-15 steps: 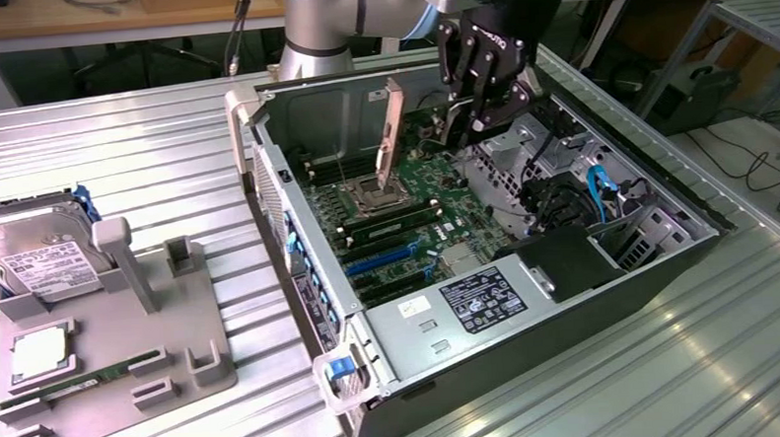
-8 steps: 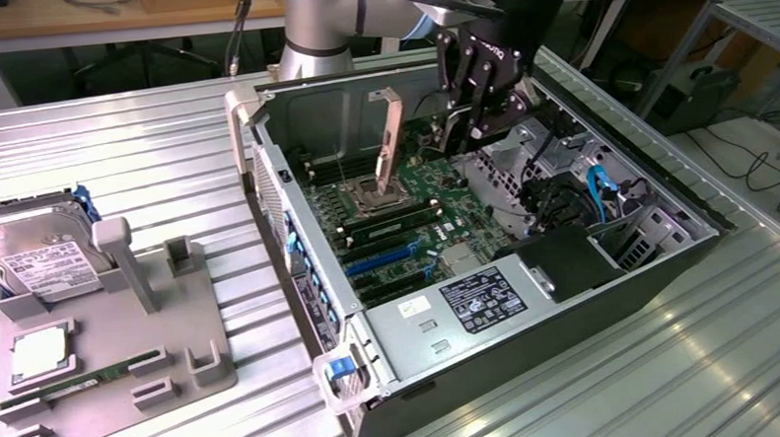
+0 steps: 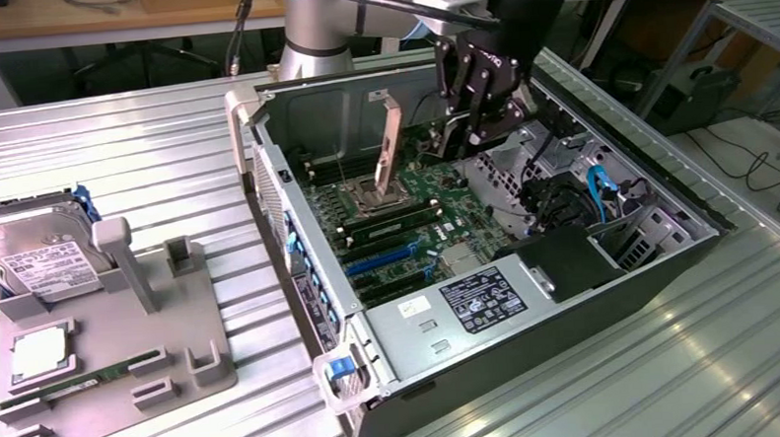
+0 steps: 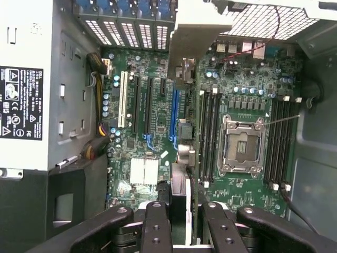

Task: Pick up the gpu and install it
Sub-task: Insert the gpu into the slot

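We find the gripper (image 3: 481, 126) suspended over the open computer case (image 3: 652, 182), above the motherboard (image 3: 423, 212). Its fingers (image 4: 157, 224) are drawn narrow and clamp the gpu (image 4: 181, 79) edge-on between them. In the wrist view the card runs away from the fingers toward the rear wall of the case, its pale metal bracket (image 4: 197, 31) at the far end near the perforated slot covers (image 4: 126, 29). In the exterior view the card (image 3: 390, 149) hangs upright below the arm, its lower edge still well above the board, only appearing in front of the CPU socket (image 3: 376, 194).

In the wrist view the card lies alongside the blue expansion slot (image 4: 174, 113), between the black slots (image 4: 139, 103) and the memory slots (image 4: 210, 134). The empty CPU socket (image 4: 241, 146) sits beyond those. The power supply (image 3: 479, 298) with its label occupies the case's near corner.

On the grey fixture tray (image 3: 171, 337), at the exterior view's left, rest a hard drive (image 3: 43, 258) and a green memory stick (image 3: 88, 380), well apart from the case.
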